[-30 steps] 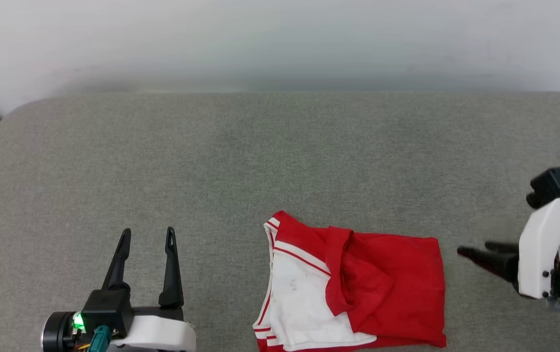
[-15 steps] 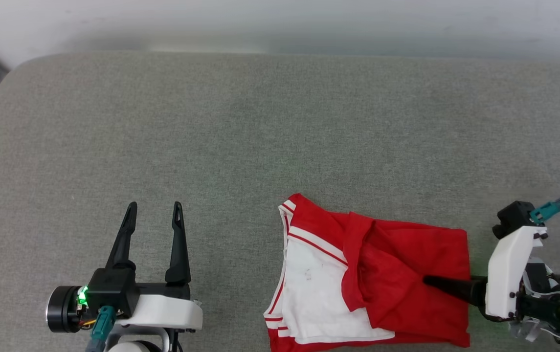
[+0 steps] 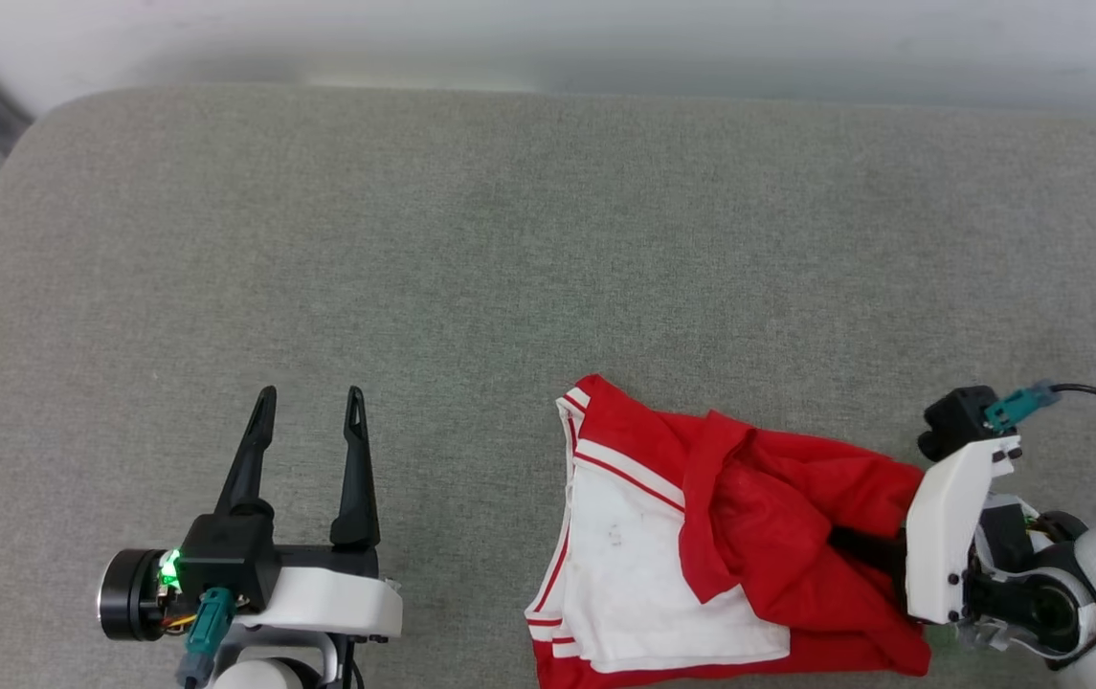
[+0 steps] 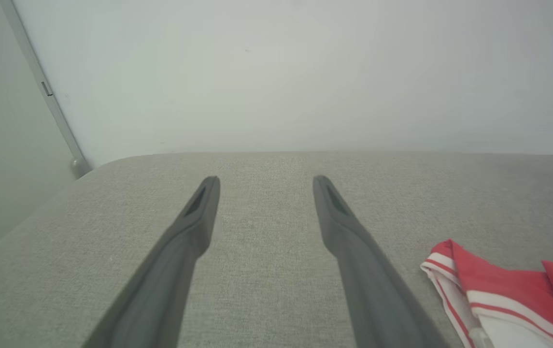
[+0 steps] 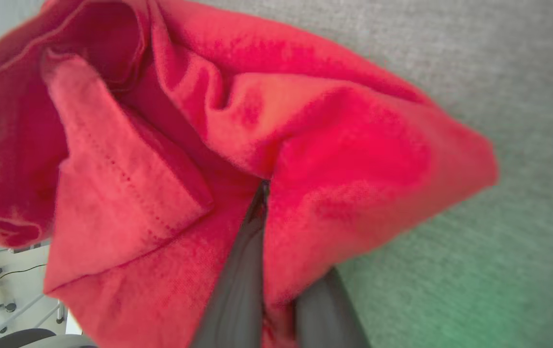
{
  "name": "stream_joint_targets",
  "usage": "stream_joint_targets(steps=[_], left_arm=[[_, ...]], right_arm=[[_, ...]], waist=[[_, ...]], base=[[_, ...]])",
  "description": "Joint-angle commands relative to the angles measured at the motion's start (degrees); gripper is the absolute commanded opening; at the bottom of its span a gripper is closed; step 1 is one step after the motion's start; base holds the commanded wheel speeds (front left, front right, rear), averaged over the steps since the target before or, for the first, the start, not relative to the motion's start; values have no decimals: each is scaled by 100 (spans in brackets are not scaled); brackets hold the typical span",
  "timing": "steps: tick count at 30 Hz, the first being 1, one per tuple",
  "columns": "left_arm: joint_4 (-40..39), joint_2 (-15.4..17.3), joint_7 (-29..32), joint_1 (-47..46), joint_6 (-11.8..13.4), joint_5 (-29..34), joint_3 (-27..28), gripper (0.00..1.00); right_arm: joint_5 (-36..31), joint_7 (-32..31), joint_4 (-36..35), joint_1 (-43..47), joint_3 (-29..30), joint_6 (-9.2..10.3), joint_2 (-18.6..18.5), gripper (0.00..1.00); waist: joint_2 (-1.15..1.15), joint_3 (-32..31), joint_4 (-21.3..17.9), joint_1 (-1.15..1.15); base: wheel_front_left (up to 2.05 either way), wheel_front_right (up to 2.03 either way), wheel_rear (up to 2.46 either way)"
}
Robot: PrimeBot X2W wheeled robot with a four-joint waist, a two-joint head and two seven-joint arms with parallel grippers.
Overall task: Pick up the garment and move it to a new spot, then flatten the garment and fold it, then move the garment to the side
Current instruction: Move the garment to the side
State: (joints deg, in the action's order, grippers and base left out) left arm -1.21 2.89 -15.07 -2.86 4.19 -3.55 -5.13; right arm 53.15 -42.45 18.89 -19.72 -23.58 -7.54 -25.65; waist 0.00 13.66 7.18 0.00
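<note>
The garment lies on the grey cushion at about 5 o'clock in the head view, white panel toward 9 o'clock and red body toward 3. Here's the change: a second ago the right gripper stood clear of the shirt's 3 o'clock edge. Half a second ago its fingers were reaching over the red cloth. Now that edge has lost its straight line and is puckering up around them. The whole picture has also slid a little, which is the camera moving. That looks like a grasp for the folding, with the move to the side not yet begun. The left gripper waits at 7 o'clock as before, fingers apart and pointing to 12.

The left wrist view confirms the left gripper is spread wide over bare cushion and empty, with the garment's striped trim off at 4 o'clock, well apart.

The right wrist view gives what the head view hides. The right gripper has its dark fingers drawn close with a fold of the red garment pinched between them. One tip is showing and the other is buried in the cloth.
</note>
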Motion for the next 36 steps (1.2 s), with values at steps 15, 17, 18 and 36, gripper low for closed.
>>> stream_joint_targets(steps=[15, 17, 18, 36], left_arm=[[-49, -3, -12, 455, 45, -67, 122, 100], [-71, -5, -12, 470, 52, -70, 145, 100], [-73, -4, -12, 463, 51, -72, 152, 100], [-298, 126, -12, -288, -216, 259, 352, 100]], right_arm=[[41, 465, -1751, -956, -971, 7, -1361, 0], [3, 425, -1906, -1065, -994, 7, -1576, 0], [-23, 414, -1965, -1099, -993, 7, -1673, 0], [-829, 1083, -483, -1629, -146, 7, -2918, 0]], waist=[[0, -621, -778, 0], [0, -562, -960, 0], [0, -529, -1052, 0], [0, 916, -1855, 0]], base=[[0, 0, 0], [0, 0, 0], [0, 0, 0], [0, 0, 0]])
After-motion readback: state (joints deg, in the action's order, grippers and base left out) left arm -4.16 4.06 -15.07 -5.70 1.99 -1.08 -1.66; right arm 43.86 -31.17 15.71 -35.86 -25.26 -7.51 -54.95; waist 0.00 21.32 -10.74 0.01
